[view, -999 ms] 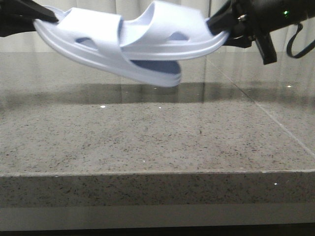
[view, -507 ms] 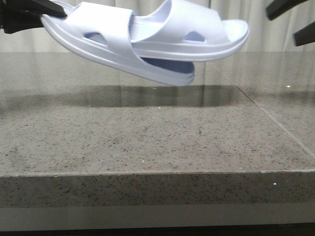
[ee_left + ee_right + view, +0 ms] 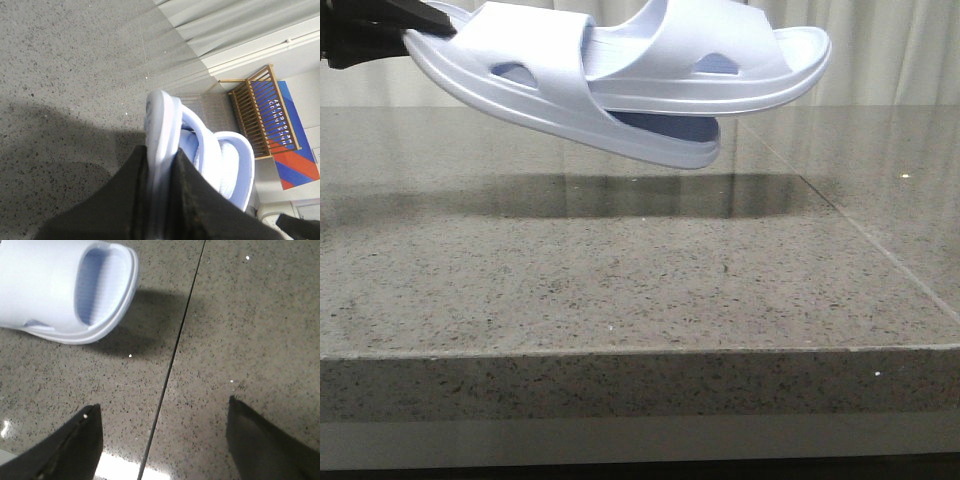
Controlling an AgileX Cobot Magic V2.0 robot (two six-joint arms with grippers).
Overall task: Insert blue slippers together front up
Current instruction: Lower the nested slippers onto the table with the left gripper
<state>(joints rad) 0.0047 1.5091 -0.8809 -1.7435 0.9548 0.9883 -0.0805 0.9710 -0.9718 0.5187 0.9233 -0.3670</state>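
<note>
Risk I see: the nested pale lavender-blue foam slippers (image 3: 620, 85) hang at the frame's upper left above the speckled grey stone table (image 3: 620, 290), pinched only by my left gripper (image 3: 162, 165); my right gripper (image 3: 160, 440) gapes wide, empty. One-ended grip could let the inserted slipper slide out.

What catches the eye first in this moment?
The two blue slippers nested into each other, hanging in mid-air above the speckled stone table and casting a shadow on it. The left gripper alone pinches one slipper's rim at the upper left of the front view. The right gripper is open and empty above the table.
</note>
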